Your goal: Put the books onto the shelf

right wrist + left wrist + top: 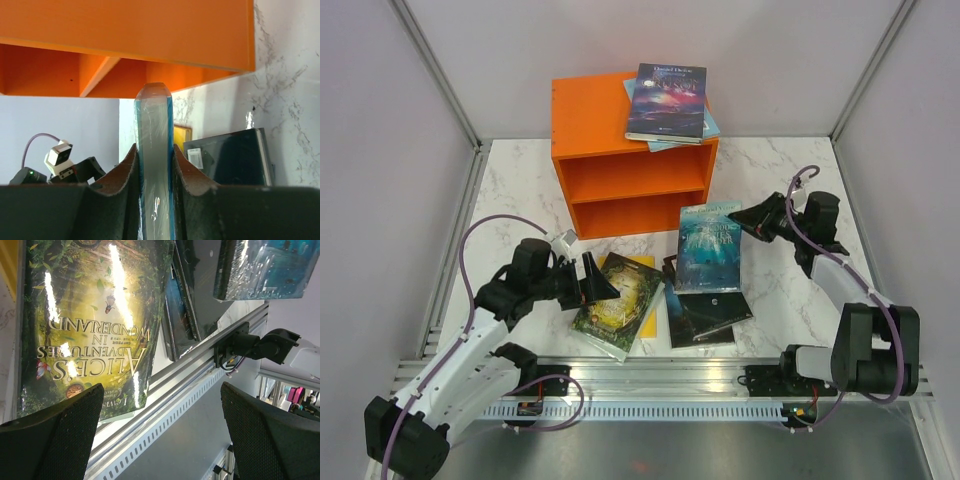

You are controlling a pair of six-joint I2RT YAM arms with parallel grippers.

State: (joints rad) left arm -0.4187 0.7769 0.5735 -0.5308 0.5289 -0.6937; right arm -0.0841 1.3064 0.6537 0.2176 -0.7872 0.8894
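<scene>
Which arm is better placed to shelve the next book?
Right. The right gripper is shut on the teal book, held upright close in front of the orange shelf. The left gripper is open and empty above the green-gold book, which lies flat.

Teal book [707, 245] held up before orange shelf [585, 120] (galaxy book [667, 100] atop).

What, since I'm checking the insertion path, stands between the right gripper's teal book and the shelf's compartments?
Nothing visible does. The teal book, clamped in the right gripper, faces the shelf across bare tabletop; both compartments look empty. Two books lie on the shelf's top only.
</scene>
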